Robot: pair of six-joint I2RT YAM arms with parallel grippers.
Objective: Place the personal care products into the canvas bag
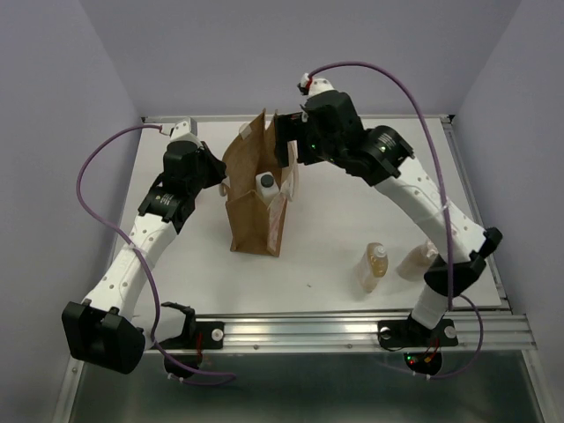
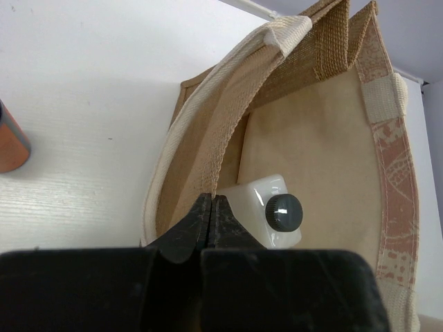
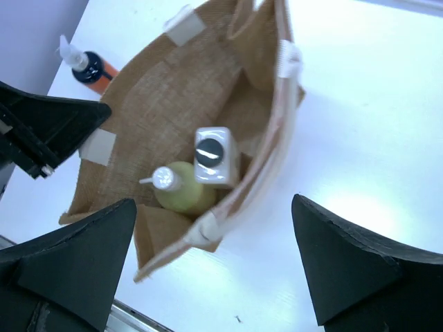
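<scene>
The canvas bag stands upright mid-table. Two products are already inside it, the pale yellow-green bottle and the white squarish bottle with a black cap, side by side on the bottom.

The left gripper is closed at the bag's near rim. It appears to pinch the fabric and hold the mouth open.

The right gripper hangs over the opening with its jaws spread wide and nothing between them, so this looks like the gap between a drop and the next fetch.

The amber bottle and the beige-peach bottle stand on the table near the right arm's base, well apart from the bag.

The right arm probably needs to swing back to one of them and close on its body. It would then carry the bottle above the rim while the left arm keeps the bag steady.
</scene>
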